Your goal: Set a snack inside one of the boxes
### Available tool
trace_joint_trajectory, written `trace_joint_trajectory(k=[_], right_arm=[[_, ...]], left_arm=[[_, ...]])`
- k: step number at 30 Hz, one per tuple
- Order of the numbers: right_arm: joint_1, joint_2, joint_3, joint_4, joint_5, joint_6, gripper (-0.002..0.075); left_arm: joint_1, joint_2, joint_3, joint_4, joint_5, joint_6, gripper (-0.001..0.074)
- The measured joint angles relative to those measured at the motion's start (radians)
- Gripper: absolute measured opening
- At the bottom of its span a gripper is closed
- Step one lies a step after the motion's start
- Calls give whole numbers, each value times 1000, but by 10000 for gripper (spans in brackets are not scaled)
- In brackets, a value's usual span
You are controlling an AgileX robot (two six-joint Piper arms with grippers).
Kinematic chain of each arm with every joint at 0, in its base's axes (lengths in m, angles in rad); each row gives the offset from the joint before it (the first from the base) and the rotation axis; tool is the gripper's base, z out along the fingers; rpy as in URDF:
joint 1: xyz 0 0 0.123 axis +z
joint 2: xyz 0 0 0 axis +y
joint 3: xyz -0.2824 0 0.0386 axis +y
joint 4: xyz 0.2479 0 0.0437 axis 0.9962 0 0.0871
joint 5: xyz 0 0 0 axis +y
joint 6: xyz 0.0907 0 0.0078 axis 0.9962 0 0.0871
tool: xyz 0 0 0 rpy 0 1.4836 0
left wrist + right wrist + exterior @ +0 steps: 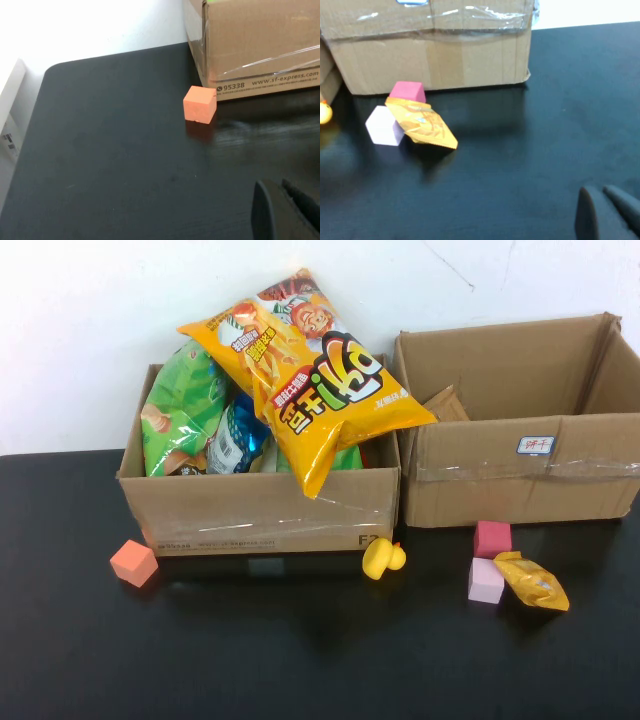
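a black table (300, 660) is seen, with two cardboard boxes at its back edge; the labelled box (520, 475), taped across its front and open at the top, stands on the right, and an unlabelled box (260, 510) crammed with bags stands on the left, a large chip bag (310, 370) spilling over its front wall; the snack (533, 582), a small crinkled yellow-orange foil packet, is found on the table in front of the labelled box, tilted and leaning against a pale pink cube (486, 581), with a darker pink cube (492, 538) just behind; a yellow duck (382, 559) and an orange cube (133, 563) are placed by the unlabelled box; neither arm is shown in the high view; the left gripper (280, 210) is held low over the table near the orange cube, its fingers nearly together and empty; the right gripper (602, 212) is held short of the snack, narrow and empty too; trouble is judged likely from the slick, crumpled foil slipping between the fingers, from a pink cube being pinched or shoved along with it, or from the packet being caught on the box's front wall.
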Motion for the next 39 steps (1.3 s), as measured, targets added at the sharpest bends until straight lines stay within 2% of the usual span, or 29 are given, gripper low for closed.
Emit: trace_joint_trajectory(k=[31, 36, 38, 39], right_arm=[[0, 0, 0, -13, -10, 0, -1], [0, 0, 2, -13, -85, 0, -1], [0, 0, 2, -15, -148, 0, -1], [0, 0, 2, -15, -239, 0, -1]], left_arm=[[0, 0, 0, 0, 0, 0, -2], [0, 0, 0, 14, -8, 5, -2], [0, 0, 0, 23, -27, 8, -2], [0, 0, 7, 25, -75, 9, -2]])
